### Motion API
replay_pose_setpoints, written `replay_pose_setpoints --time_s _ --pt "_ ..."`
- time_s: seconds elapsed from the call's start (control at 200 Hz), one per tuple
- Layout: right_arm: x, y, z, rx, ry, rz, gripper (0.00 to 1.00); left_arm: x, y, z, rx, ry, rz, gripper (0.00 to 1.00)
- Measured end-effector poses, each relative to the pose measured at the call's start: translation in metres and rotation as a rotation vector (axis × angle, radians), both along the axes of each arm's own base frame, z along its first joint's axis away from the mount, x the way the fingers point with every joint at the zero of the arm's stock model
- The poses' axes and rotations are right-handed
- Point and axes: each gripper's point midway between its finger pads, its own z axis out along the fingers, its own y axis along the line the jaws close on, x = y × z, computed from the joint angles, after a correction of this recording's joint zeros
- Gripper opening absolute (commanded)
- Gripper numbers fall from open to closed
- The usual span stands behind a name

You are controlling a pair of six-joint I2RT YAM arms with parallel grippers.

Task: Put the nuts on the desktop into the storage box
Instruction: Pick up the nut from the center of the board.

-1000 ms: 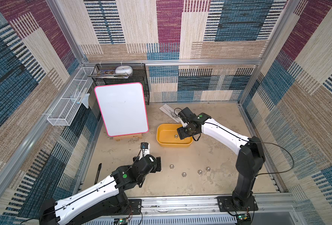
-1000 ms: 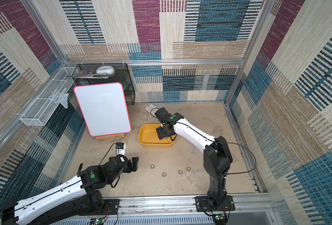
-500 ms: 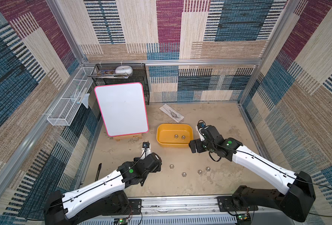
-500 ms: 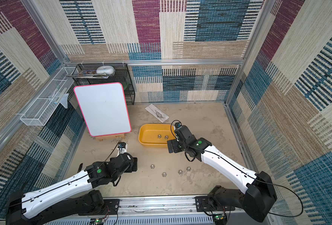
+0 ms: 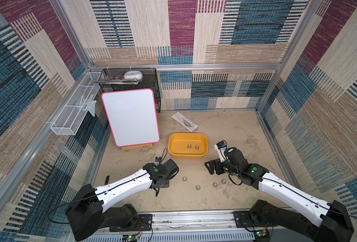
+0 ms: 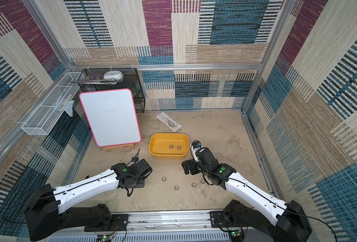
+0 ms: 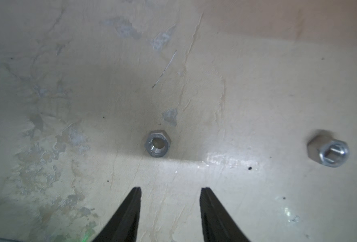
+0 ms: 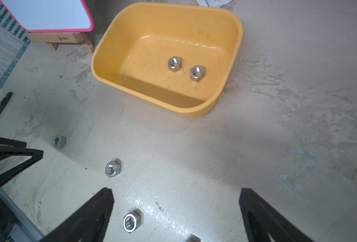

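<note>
The left arm [image 5: 123,186] and right arm [image 5: 288,193] stretch forward, low. The left hand [image 7: 170,189] points down, jaws narrowly apart, empty; the right hand [image 8: 176,191] gapes wide, empty.

A pink-framed whiteboard [image 5: 130,117] stands before a black mesh rack [image 5: 150,83], near a wire basket [image 5: 72,117].

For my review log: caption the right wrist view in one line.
Open right gripper over loose nuts on the desktop; two nuts lie in the storage box.
</note>
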Motion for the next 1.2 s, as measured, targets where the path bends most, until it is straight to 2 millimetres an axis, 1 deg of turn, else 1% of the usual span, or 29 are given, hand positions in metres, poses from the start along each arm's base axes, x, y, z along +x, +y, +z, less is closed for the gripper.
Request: replay_pose_setpoints --time_s 0.14,0.235,0.361,0.441,0.621,0.681,0.811,0.846,0.942,1.052,1.097,1.117,1.197 --pt "-0.002 0.004 0.010 0.044 -0.029 0.018 0.99 -0.004 0.016 -0.011 0.008 0.066 0.066 0.51" --pt "-0.004 0.005 0.015 0.061 -0.043 0.026 0.99 -0.005 0.022 -0.017 0.001 0.093 0.097 0.51" --pt "-0.004 0.007 0.017 0.074 -0.050 0.033 0.99 -0.005 0.020 -0.024 -0.022 0.134 0.096 0.51" --pt "-0.004 0.008 0.016 0.074 -0.043 0.040 0.99 -0.001 0.022 -0.029 -0.028 0.149 0.109 0.51" --pt "-0.005 0.010 0.012 0.072 -0.030 0.048 0.99 0.005 0.016 -0.038 -0.047 0.164 0.090 0.50" --pt "-0.006 0.011 0.011 0.074 -0.029 0.051 0.99 0.009 0.014 -0.040 -0.048 0.163 0.089 0.46" --pt "-0.006 0.012 0.012 0.081 -0.032 0.055 0.99 0.013 0.013 -0.045 -0.039 0.172 0.077 0.46" --pt "-0.006 0.012 0.013 0.084 -0.033 0.058 0.99 0.013 0.013 -0.045 -0.038 0.175 0.078 0.43" --pt "-0.006 0.012 0.012 0.085 -0.034 0.058 0.99 0.016 0.012 -0.046 -0.040 0.177 0.076 0.41" --pt "-0.007 0.012 0.010 0.085 -0.031 0.060 0.99 0.018 0.011 -0.047 -0.044 0.180 0.075 0.33" --pt "-0.007 0.012 0.011 0.086 -0.032 0.060 0.99 0.019 0.010 -0.047 -0.046 0.181 0.068 0.26" --pt "-0.007 0.012 0.011 0.087 -0.033 0.060 0.99 0.019 0.009 -0.047 -0.048 0.181 0.066 0.24" --pt "-0.007 0.012 0.011 0.086 -0.033 0.060 0.99 0.020 0.009 -0.047 -0.049 0.180 0.065 0.23"
